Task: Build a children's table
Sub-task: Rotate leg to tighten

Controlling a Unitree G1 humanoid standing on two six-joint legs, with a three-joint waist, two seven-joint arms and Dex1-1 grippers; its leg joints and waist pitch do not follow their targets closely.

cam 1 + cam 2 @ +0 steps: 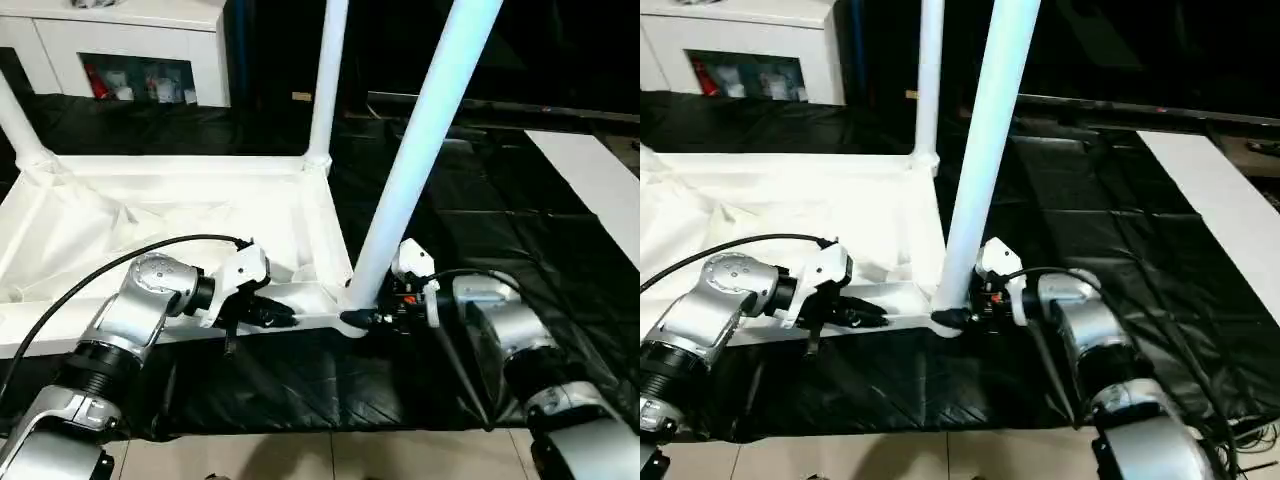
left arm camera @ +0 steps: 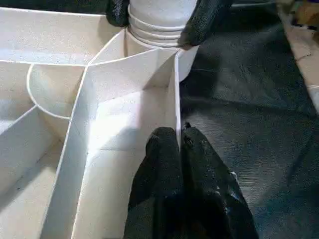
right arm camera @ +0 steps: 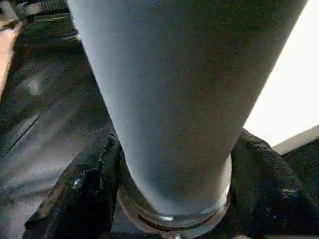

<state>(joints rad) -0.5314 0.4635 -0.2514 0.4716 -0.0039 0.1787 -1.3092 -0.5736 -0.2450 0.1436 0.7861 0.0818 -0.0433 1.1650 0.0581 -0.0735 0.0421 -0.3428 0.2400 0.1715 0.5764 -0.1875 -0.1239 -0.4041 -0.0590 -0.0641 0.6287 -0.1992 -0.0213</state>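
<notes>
An upturned white table top point(image 1: 180, 215) lies on the black surface point(image 1: 520, 250). Three legs point(image 1: 425, 150) stand in its corner sockets. The right end effector point(image 1: 362, 318) grips the nearest leg's base; the left end effector point(image 1: 285, 318) pinches the top's near rim.

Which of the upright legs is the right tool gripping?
The near-corner leg, closest to the robot; the right tool clasps its base. The other legs stand untouched at far corners.
</notes>
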